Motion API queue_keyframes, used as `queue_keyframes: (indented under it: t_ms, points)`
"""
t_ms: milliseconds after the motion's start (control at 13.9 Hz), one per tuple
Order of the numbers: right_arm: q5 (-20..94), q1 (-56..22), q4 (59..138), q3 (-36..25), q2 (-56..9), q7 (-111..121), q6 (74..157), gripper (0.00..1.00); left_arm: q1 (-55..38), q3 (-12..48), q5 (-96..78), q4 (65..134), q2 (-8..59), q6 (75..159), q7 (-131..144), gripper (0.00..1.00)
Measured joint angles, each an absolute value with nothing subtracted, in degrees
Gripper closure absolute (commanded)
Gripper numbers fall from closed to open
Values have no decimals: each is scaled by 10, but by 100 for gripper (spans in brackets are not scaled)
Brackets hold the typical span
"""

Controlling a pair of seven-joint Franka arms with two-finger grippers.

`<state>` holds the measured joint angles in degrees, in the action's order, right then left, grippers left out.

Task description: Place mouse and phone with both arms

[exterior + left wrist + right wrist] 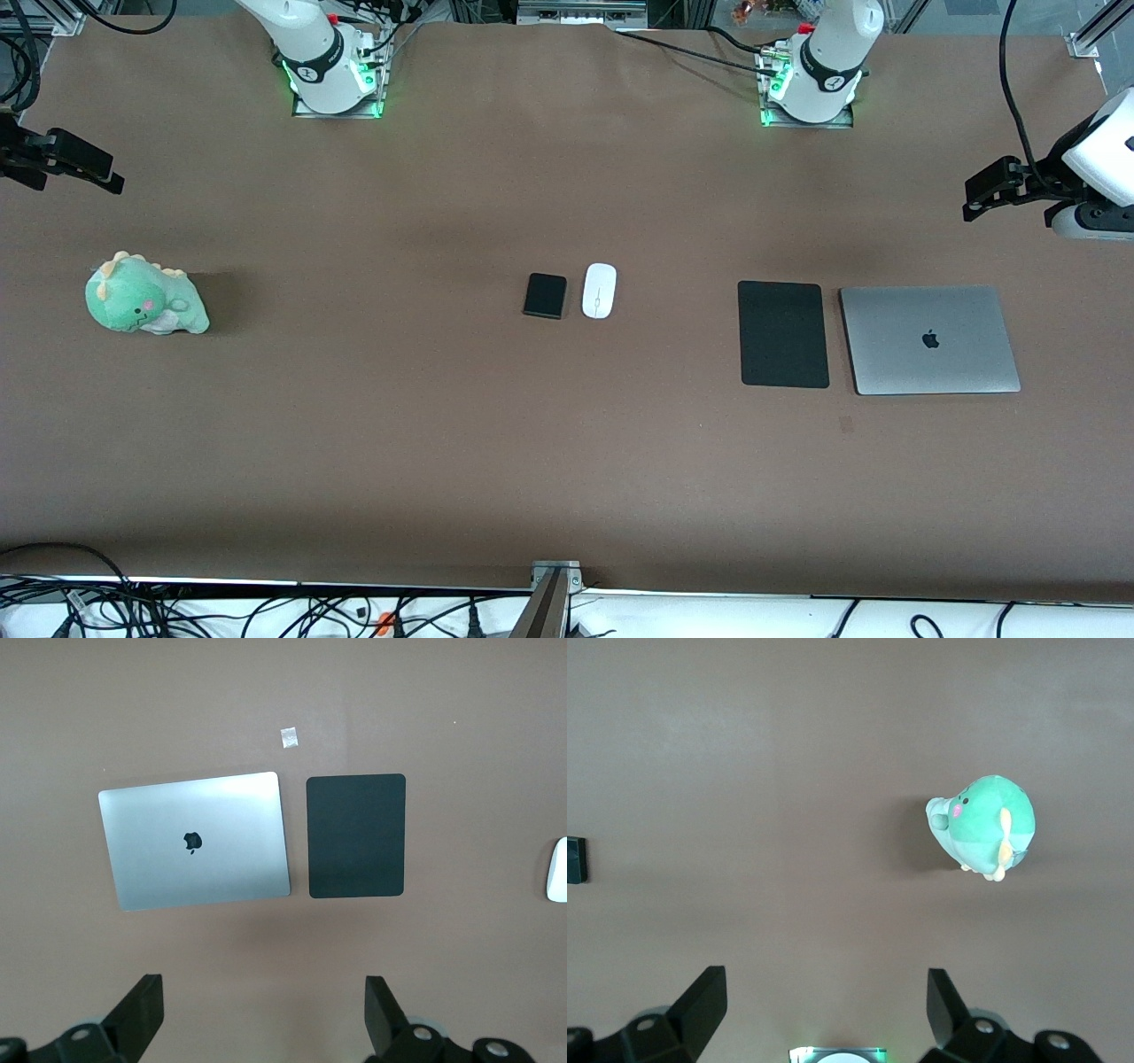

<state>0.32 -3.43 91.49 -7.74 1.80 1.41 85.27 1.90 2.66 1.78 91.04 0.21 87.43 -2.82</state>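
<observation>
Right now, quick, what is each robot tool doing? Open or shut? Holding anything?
Left tool: open, holding nothing, up over the table by the laptop's end.
Right tool: open, holding nothing, up over the table by the plush dinosaur's end.

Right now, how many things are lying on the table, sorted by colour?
Black: 2, the phone and the pad
White: 1, the mouse
Silver: 1, the laptop
Green: 1, the plush dinosaur
Total: 5

One mouse (600,291), one phone (545,295), one pad (783,334), one laptop (929,339), one plush (144,295); two arms, two pincers: left (979,200), right (104,175).
</observation>
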Motion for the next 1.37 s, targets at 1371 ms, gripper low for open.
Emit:
queue_keyframes:
  t_ms: [1371]
  points:
    - [3,-54,915,-76,-10,16,821,0,18,28,18,911,10,857,-28,0]
